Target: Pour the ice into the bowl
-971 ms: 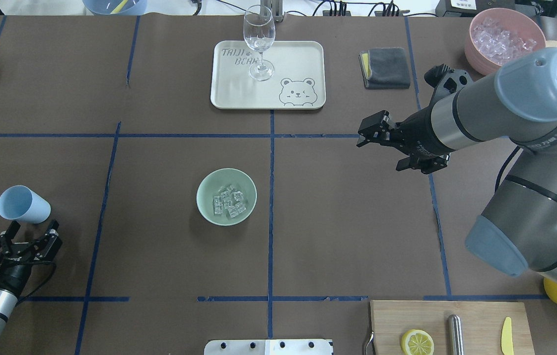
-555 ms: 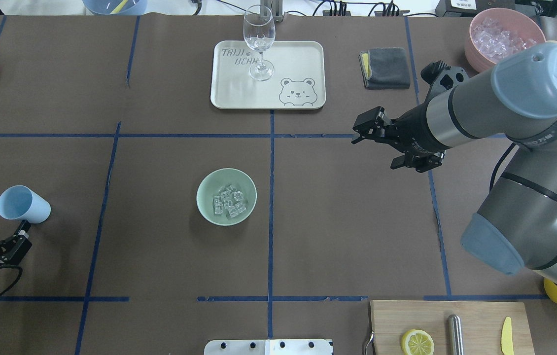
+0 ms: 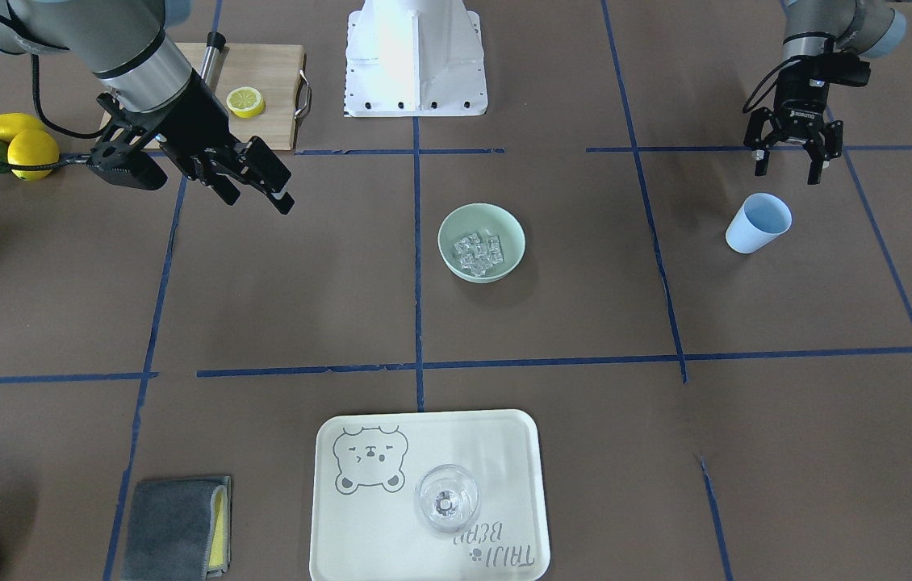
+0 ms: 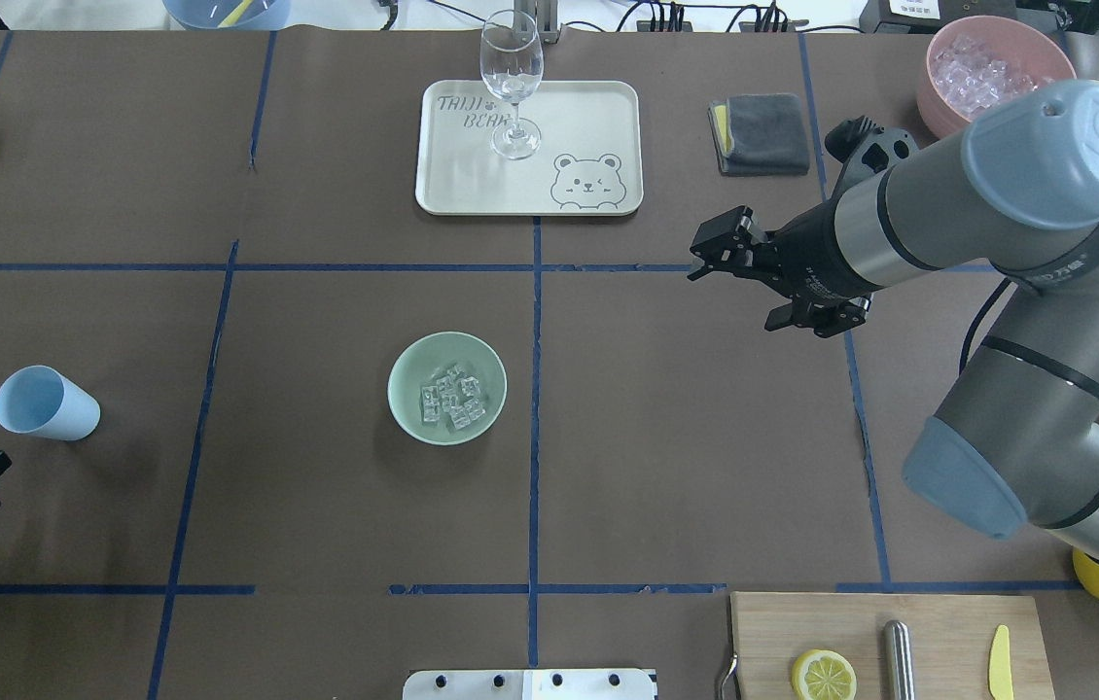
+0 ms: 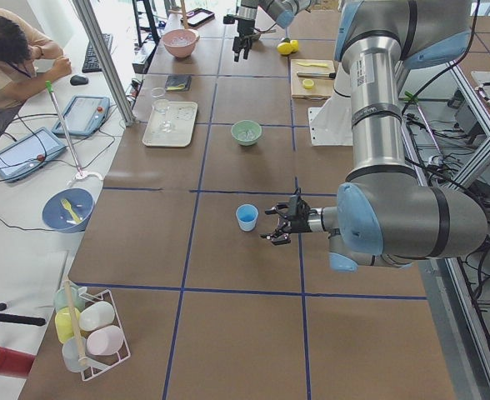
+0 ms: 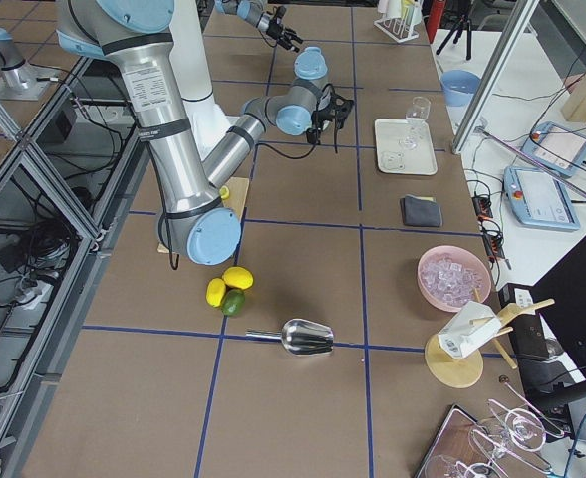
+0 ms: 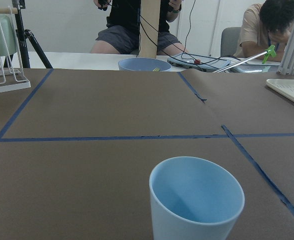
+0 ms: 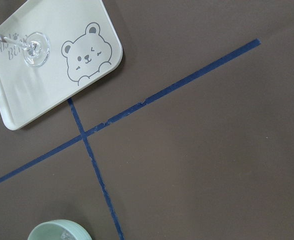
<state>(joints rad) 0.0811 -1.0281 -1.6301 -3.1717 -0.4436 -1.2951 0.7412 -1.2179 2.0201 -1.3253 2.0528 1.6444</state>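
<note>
Clear ice (image 4: pixel 450 398) cubes lie clustered inside the mint-green bowl (image 4: pixel 404 413), just left of centre in the overhead view of the brown worktop (image 4: pixel 316 535). In the upper right of the front-facing view, the left tool (image 3: pixel 784 168) hangs near the upright blue cup (image 3: pixel 757 223), fingers spread and holding nothing. At upper left there, the right tool (image 3: pixel 280 195), likewise parted and empty, is poised above the worktop, well apart from the bowl.
</note>
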